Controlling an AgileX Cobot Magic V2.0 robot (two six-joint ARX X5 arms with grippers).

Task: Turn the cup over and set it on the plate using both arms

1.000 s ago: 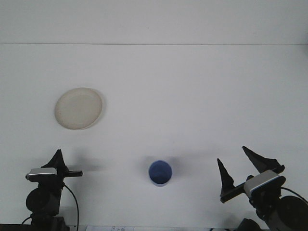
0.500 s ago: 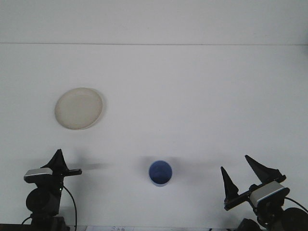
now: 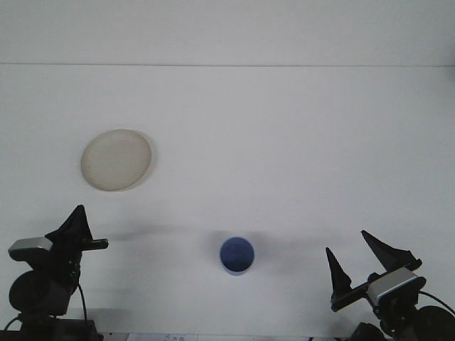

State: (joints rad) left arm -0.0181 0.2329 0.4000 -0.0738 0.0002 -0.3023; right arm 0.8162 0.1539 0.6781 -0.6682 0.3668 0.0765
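Both arms are black with rounded joint housings, grey-white camera blocks, thin black cables, and pointed black fingers [image 3: 334, 266].

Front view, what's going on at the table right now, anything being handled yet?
Nothing is being handled. The blue cup stands alone near the front edge of the white table, apart from both arms. The cream plate sits bare, farther back on the left. The right gripper is raised above the table at the front right corner with its fingers spread open, holding nothing. The left gripper is raised above the table at the front left corner, clear of the plate and cup.
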